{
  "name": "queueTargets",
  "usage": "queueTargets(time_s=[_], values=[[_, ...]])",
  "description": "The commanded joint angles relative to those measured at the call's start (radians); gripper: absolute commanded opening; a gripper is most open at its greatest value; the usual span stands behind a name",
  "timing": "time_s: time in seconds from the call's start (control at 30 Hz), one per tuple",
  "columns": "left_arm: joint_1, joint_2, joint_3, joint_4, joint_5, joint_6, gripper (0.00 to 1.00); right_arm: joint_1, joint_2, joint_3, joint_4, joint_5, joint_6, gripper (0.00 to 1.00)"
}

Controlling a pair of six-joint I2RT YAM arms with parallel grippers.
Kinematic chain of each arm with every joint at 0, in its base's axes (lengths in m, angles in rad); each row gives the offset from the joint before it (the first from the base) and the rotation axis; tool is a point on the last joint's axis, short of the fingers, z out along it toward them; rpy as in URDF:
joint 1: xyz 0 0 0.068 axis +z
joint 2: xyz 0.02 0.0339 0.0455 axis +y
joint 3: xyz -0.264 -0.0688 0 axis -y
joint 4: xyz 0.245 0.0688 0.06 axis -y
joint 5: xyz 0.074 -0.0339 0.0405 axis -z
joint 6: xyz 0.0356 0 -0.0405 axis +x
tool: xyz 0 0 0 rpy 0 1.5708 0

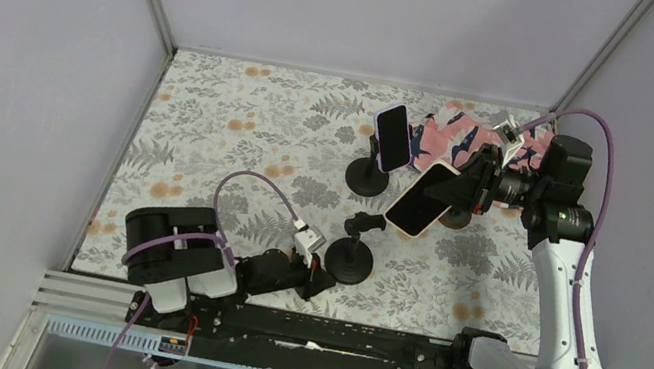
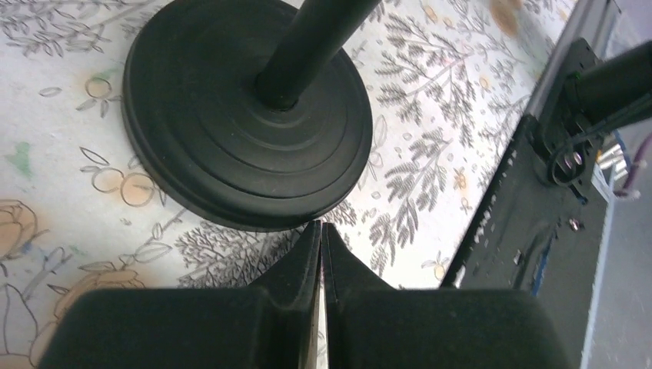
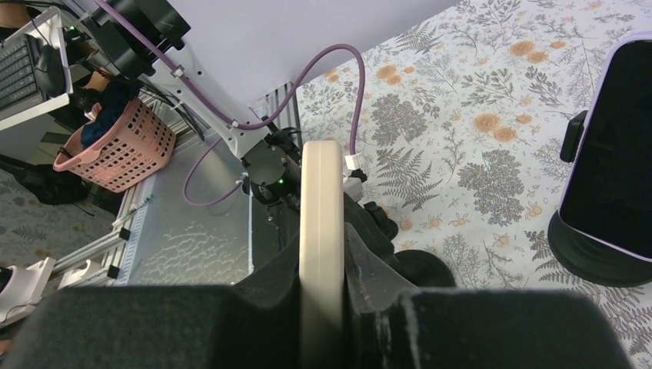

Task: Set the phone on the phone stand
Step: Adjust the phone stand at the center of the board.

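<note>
My right gripper (image 1: pixel 460 190) is shut on a cream-cased phone (image 1: pixel 421 199) with a dark screen and holds it tilted in the air, above and right of the empty black phone stand (image 1: pixel 353 248). In the right wrist view the phone's edge (image 3: pixel 321 207) runs upright between the right gripper's (image 3: pixel 321 265) pads, with the stand's base (image 3: pixel 427 267) partly showing behind. My left gripper (image 1: pixel 319 280) is shut on nothing, low on the table at the near-left rim of that stand's base. In the left wrist view its tips (image 2: pixel 321 231) meet just short of the round base (image 2: pixel 246 115).
A second stand (image 1: pixel 368 178) farther back carries a lavender phone (image 1: pixel 392 137), seen at the right of the right wrist view as the lavender phone (image 3: pixel 611 146). A pink patterned cloth (image 1: pixel 458 139) lies at the back right. A metal rail (image 1: pixel 278 323) borders the near edge; grey walls enclose the floral table.
</note>
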Motion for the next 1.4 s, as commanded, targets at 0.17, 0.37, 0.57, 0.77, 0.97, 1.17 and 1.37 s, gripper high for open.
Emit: queueTargets(time_s=[0.17, 0.37, 0.57, 0.77, 0.97, 1.17, 1.37], values=[[0.057, 0.077, 0.113, -0.123, -0.151, 0.011, 0.08, -0.009, -0.009, 0.007, 0.035, -0.045, 0.013, 0.0], [0.099, 0.031, 0.117, -0.125, -0.106, 0.054, 0.09, -0.009, -0.022, 0.018, -0.053, -0.014, -0.074, 0.0], [0.099, -0.35, 0.001, -0.275, -0.154, 0.165, 0.12, -0.009, -0.036, 0.047, -0.198, 0.016, -0.26, 0.0], [0.103, -0.829, 0.096, -0.777, -0.19, 0.274, 0.27, -0.007, -0.036, 0.053, -0.209, -0.019, -0.293, 0.0], [0.106, -1.034, 0.131, -0.853, -0.196, 0.262, 0.72, 0.004, -0.011, 0.088, -0.21, -0.033, -0.296, 0.0], [0.107, -1.075, 0.202, -0.909, -0.214, 0.128, 0.99, 0.099, 0.017, 0.115, -0.222, 0.01, -0.325, 0.0], [0.108, -1.12, 0.197, -0.876, -0.186, 0.028, 0.99, 0.157, 0.068, 0.187, -0.308, 0.053, -0.424, 0.0]])
